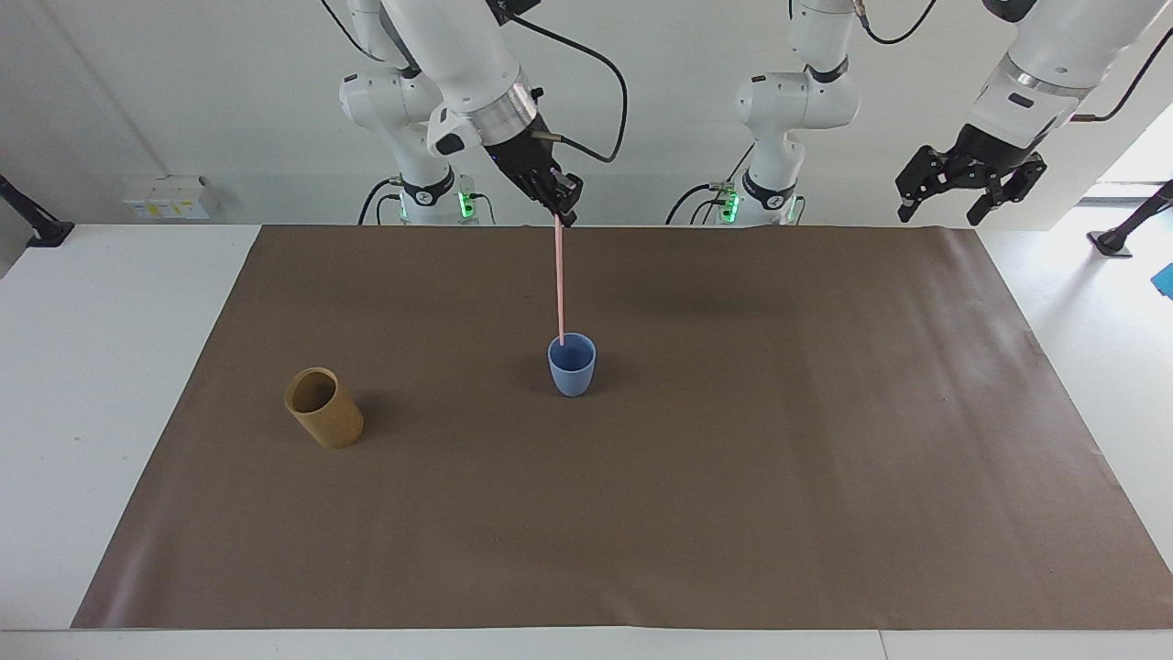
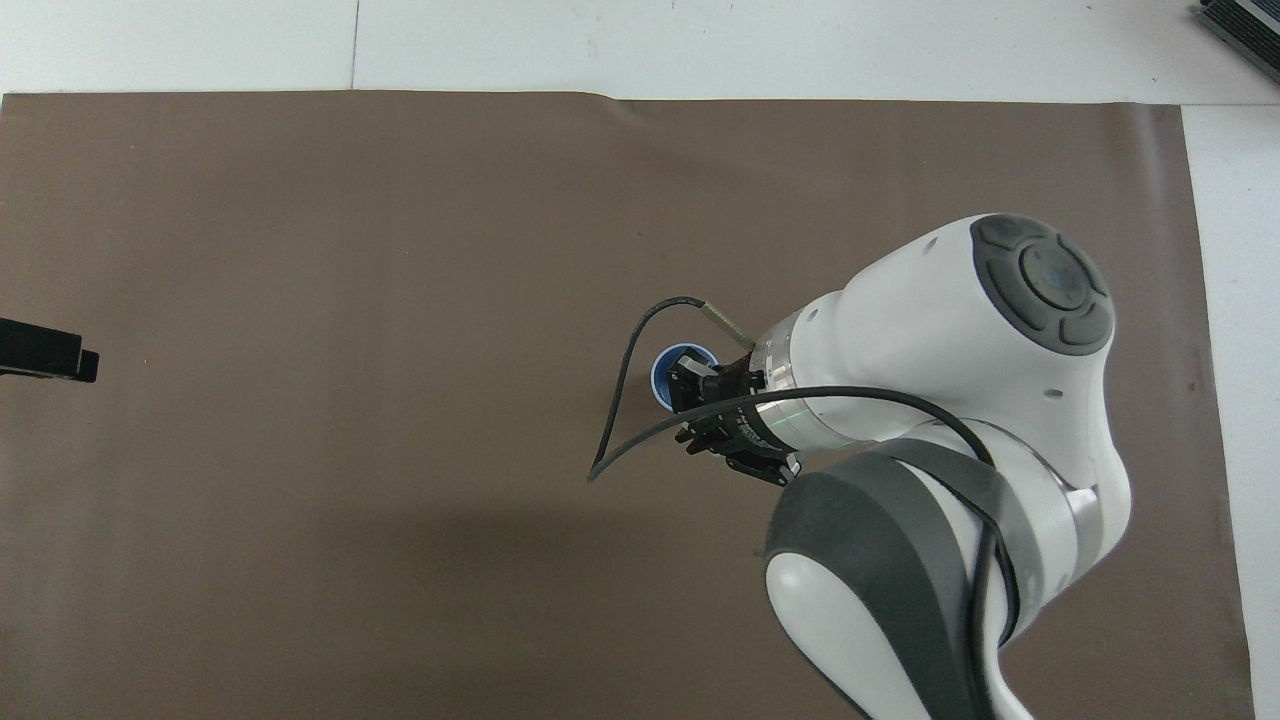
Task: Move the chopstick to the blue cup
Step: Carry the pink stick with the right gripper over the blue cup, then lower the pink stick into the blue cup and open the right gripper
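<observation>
Right tool (image 1: 561, 216) is high over the middle of the brown mat (image 1: 733, 477), fingertips pinched tight on the top end of the chopstick (image 1: 559, 284), and that pale pink stick hangs almost straight down. Its lower tip sits right at the rim of the blue cup (image 1: 572, 365), on the edge toward the right arm's end; whether it's inside the mouth yet, can't tell. From overhead, the right arm's wrist covers most of the cup, just a sliver of blue rim showing. Nothing stands between stick and cup. Over toward the right arm's end of the surface (image 1: 110, 367), well apart from the blue cup, stands a tan-brown cylindrical cup (image 1: 323, 407), leaning a little. Left tool (image 1: 970, 180) waits up in the air over the middle of the mat's edge at its own end, fingers spread wide, holding nothing. Count: one chopstick, two cups, two tools.
</observation>
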### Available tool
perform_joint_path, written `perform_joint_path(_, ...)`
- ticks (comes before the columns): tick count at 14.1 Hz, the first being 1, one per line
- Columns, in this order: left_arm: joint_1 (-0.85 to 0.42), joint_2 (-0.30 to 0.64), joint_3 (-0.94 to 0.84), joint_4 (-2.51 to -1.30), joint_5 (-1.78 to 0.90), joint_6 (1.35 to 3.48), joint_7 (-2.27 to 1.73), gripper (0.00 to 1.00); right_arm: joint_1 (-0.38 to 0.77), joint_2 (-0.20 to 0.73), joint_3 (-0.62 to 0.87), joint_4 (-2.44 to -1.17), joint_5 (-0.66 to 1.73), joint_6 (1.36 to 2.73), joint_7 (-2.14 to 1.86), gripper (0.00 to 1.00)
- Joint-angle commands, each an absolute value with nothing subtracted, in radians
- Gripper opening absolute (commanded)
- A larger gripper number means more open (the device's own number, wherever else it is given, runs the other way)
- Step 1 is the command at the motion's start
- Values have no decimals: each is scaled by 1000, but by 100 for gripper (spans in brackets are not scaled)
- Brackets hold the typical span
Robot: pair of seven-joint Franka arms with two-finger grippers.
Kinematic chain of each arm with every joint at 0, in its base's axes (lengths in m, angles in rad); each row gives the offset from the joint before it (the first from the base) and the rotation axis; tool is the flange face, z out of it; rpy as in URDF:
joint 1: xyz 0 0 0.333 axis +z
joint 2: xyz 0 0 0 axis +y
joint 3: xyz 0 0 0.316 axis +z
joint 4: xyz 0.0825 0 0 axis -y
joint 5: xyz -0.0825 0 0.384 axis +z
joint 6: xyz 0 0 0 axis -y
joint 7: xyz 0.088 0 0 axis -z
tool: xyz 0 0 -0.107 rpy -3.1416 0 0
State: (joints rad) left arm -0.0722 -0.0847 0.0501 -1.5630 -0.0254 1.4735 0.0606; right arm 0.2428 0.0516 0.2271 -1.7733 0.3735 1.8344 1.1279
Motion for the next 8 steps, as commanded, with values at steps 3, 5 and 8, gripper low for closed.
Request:
perform_joint_path(3, -71, -92, 51, -1559, -20, 1453, 61, 100, 226, 40, 225, -1894, 382, 2054, 1048, 0)
perform_joint_path(5, -71, -92, 52, -1559, -20, 1453, 61, 100, 224, 46, 225, -1888, 383, 2068, 1039, 52)
perform_joint_path(8, -71, -92, 51, -1559, -20, 1453, 61, 100, 222, 58, 221, -1850, 376, 2066, 1040, 100)
